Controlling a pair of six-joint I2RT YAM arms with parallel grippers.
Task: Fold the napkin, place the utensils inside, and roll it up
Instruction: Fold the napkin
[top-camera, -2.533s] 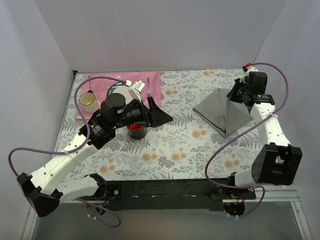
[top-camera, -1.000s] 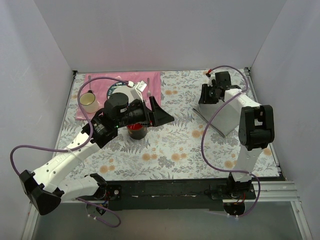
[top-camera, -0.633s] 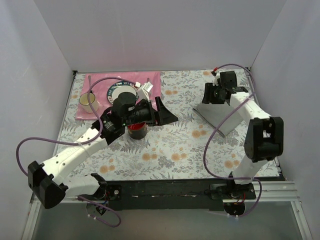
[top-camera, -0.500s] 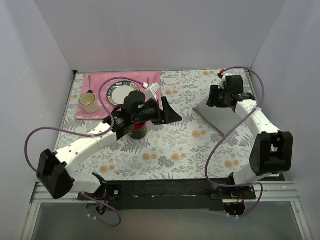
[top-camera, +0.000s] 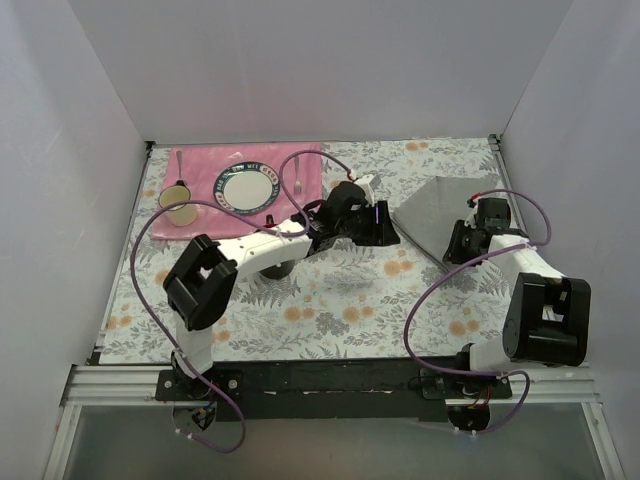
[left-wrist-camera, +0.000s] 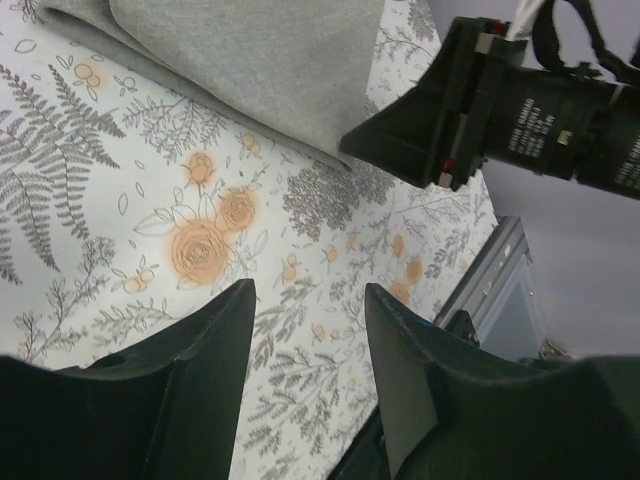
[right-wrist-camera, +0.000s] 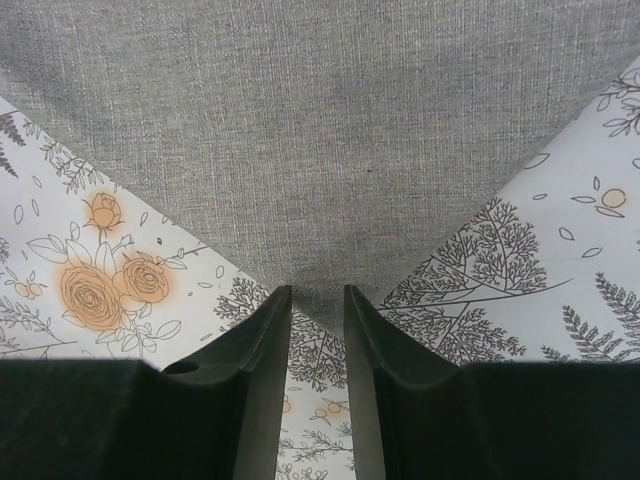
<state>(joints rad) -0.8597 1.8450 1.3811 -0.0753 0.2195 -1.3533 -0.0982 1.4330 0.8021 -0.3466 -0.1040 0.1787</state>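
1. My left hand (left-wrist-camera: 308, 292) is open. Its two dark fingers (left-wrist-camera: 205, 375) stand well apart and nothing is between them.
2. Below this gap there is only the flowered table (left-wrist-camera: 200, 250).
3. The napkin (top-camera: 440, 208) lies flat on the right part of the table. It is grey and has more than three corners. In the left wrist view I see two layers, one on the other.
4. In the top view my left arm reaches across the middle of the table. The left hand is near the left corner of the napkin, but apart from it.
5. My right hand (right-wrist-camera: 317, 295) points at the near corner of the napkin. Its fingers stand with only a narrow gap, and they grip nothing.
6. The tip of this corner ends just at my right fingertips. I cannot tell if they touch the cloth.
7. A pink placemat (top-camera: 200, 160) lies at the far left. It carries a round plate (top-camera: 247, 188) and a pale mug (top-camera: 178, 198).
8. One slim utensil (top-camera: 300, 178) lies on the placemat, right of the plate and well apart from the napkin. It is too small to see more of it.
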